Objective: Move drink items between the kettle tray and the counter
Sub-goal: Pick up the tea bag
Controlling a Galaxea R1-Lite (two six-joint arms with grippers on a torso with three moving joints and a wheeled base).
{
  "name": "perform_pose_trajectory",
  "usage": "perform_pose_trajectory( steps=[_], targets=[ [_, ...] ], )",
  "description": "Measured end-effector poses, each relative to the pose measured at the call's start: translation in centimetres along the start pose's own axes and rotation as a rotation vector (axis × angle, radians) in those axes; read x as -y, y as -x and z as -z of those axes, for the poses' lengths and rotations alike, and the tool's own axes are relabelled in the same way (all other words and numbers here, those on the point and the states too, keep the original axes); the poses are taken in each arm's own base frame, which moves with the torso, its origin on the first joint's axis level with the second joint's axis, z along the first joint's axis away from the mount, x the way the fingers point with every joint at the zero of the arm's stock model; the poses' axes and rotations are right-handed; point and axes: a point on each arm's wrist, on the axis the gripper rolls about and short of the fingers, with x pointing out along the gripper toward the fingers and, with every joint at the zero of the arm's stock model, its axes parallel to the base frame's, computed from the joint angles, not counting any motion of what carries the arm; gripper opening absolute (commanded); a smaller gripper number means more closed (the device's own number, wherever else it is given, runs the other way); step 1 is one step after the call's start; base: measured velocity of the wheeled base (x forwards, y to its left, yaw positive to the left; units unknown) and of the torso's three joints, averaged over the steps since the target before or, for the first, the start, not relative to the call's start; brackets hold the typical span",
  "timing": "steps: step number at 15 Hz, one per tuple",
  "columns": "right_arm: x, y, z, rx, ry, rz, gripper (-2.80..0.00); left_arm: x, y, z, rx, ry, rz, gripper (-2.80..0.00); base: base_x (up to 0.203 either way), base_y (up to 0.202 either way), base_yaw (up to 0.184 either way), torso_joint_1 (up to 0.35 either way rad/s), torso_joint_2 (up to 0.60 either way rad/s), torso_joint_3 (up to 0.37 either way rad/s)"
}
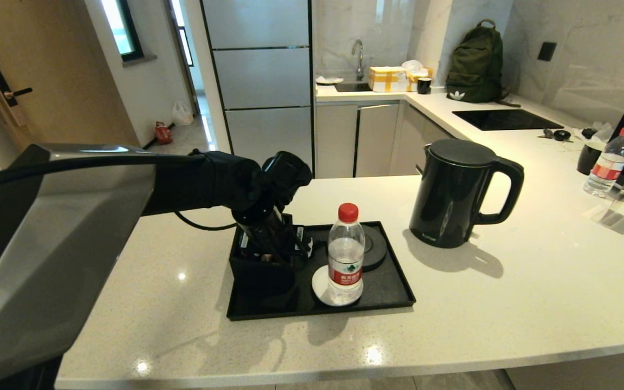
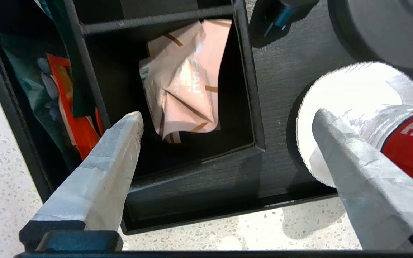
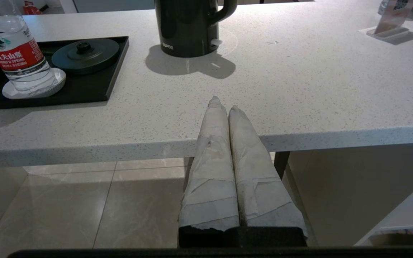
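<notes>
Two spread left gripper (image 2: 224,118) fingers flank the sachet (image 2: 183,86), water bottle (image 1: 345,254) beside

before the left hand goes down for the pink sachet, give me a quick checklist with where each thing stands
1. Left hand open: ok, fingers spread wide above the black compartmented box.
2. Small pale pink sachet in view and free: ok, it lies crumpled in one compartment, not yet gripped.
3. Hand centred on sachet: not ok, one finger is over the white coaster by the clear plastic water bottle with red label.
4. Bottle clearance: cannot tell.
5. Tall matte black kettle out of the way: ok, on the speckled off-white counter, off the flat black tray.
6. Right hand parked: ok, shut at the counter edge.
</notes>
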Motion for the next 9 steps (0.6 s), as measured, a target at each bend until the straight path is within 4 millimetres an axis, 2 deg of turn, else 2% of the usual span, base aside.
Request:
perform_pose_trajectory(
  steps=[1,9],
  targets=[
    [0.00,0.00,0.00,0.000,0.000,0.000,-2.80,-0.02,0.01,-0.02,0.001,0.001,-0.001,-2.80,0.000,0.000,0.000,0.000,0.00,0.000],
    [0.00,0.00,0.00,0.000,0.000,0.001,-2.80,-0.04,-0.55,0.00,-0.002,-0.007,-0.018,-2.80,0.000,0.000,0.000,0.000,0.00,0.000]
  ],
)
